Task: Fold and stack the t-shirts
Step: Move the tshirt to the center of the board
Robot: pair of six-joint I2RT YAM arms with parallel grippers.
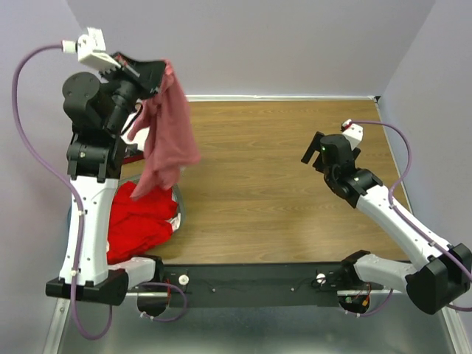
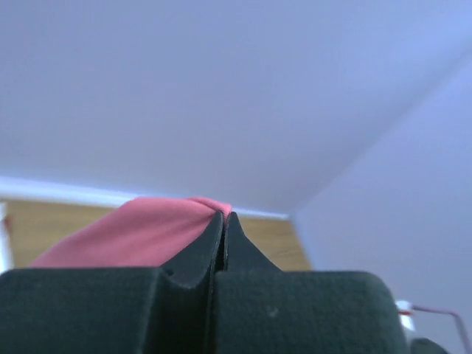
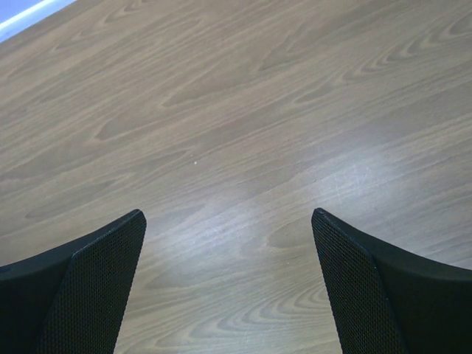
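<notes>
One shirt is up in the air. The left gripper, upper left of the top view, is clenched on a fold of the salmon-pink t-shirt. The shirt hangs bunched below it, lower end over the red t-shirts heaped in the tub at lower left; can't tell if they touch. The right gripper, mid-right of frame, is spread wide w/ nothing in it, over the bare table.

Risks, as I judge them:
- The grip looks like a small pinch near one edge, so the cloth could slip out if the arm swings fast.
- The shirt hangs as a twisted bundle, not spread. Laid down like that it'd prob. land crumpled, w/ no clean fold unless the other arm takes a 2nd corner.
- The lower end may drag on the red pile and pull sth. out of the tub.

Views: the left wrist cam shows the jaws pressed tight together w/ the salmon-pink t-shirt emerging left of the tips. The top view can't settle that, since the cloth covers the tips there. But that wrist cam sees none of the hanging length, nor the tub. The right wrist cam shows only the table between parted fingers: empty, no shirt near.
</notes>
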